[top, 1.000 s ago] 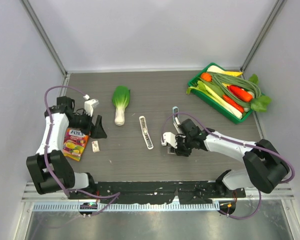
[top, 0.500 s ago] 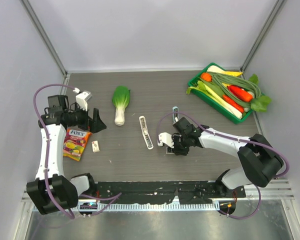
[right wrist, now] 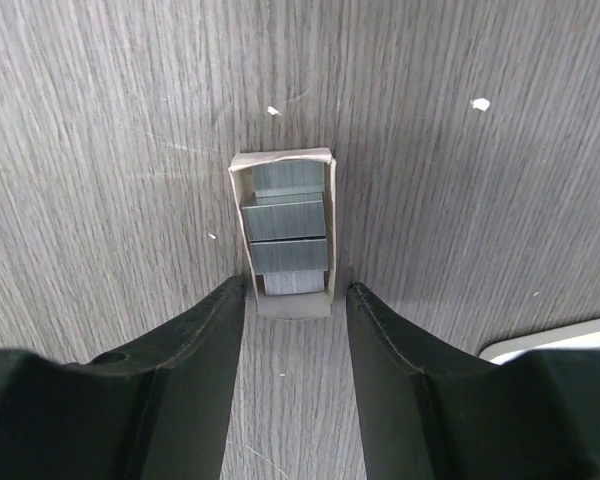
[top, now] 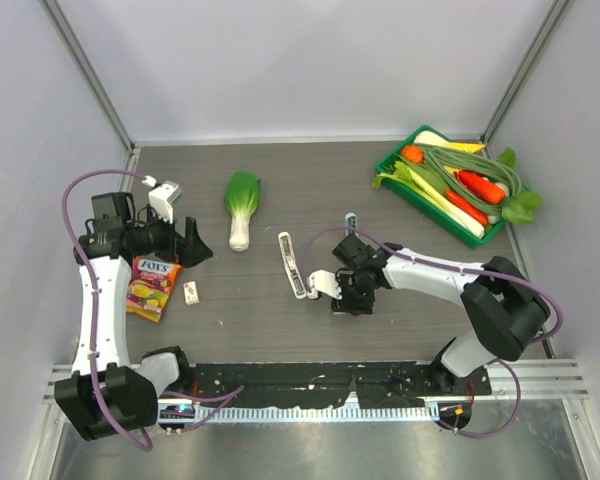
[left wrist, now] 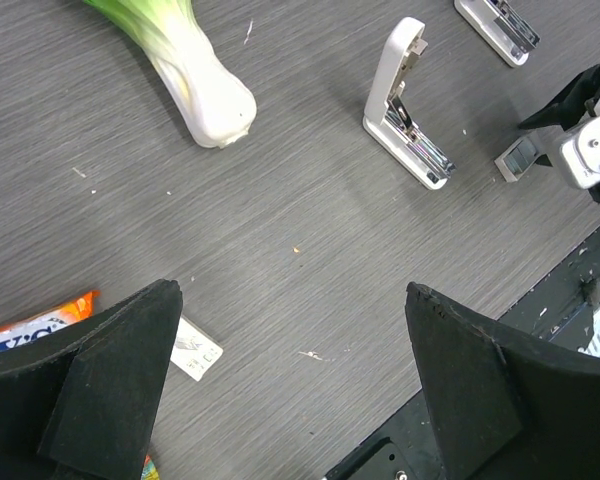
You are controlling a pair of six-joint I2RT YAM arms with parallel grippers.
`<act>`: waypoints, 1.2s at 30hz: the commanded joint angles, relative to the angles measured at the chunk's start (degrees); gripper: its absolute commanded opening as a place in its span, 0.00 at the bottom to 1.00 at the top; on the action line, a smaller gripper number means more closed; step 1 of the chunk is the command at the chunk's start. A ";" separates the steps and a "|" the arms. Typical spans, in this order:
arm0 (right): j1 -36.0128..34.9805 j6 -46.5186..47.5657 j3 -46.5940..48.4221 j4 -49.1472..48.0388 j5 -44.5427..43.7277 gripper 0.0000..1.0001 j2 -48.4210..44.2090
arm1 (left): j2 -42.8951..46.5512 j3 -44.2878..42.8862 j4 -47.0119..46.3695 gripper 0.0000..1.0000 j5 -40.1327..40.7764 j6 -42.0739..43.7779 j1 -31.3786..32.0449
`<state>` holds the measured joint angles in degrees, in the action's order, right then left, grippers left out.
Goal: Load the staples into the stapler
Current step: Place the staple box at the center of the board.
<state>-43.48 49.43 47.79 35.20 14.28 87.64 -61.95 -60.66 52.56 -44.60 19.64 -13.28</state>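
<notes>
The stapler (top: 292, 265) is white and lies opened near the table's middle, its metal channel showing; it also shows in the left wrist view (left wrist: 400, 105). The staples (right wrist: 288, 235) are silvery strips in a small open cardboard tray, also seen in the left wrist view (left wrist: 520, 158). My right gripper (right wrist: 292, 295) is open and low over the table, its fingertips (right wrist: 230, 300) on either side of the tray's near end. In the top view it (top: 346, 298) is just right of the stapler. My left gripper (left wrist: 290, 400) is open and empty, held above the table at the left (top: 195, 248).
A small whitish printed card or box (top: 191, 292) lies by a colourful snack bag (top: 150, 285). A bok choy (top: 242, 205) lies behind the stapler. A pale blue-grey bar (top: 351, 218) lies behind my right gripper. A green tray (top: 388, 178) of vegetables stands at the back right.
My right gripper has opened wider, staying low on the table. My left arm has lifted a little.
</notes>
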 commanded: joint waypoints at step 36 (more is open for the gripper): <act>-0.55 -24.48 11.10 7.24 5.13 0.46 -1.60 | 6.93 4.76 -8.26 0.98 -1.11 -7.69 -0.52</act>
<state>-43.92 27.20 55.53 33.34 16.27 83.26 -56.25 -56.40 46.89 -46.04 12.49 -13.28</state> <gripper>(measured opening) 0.462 0.985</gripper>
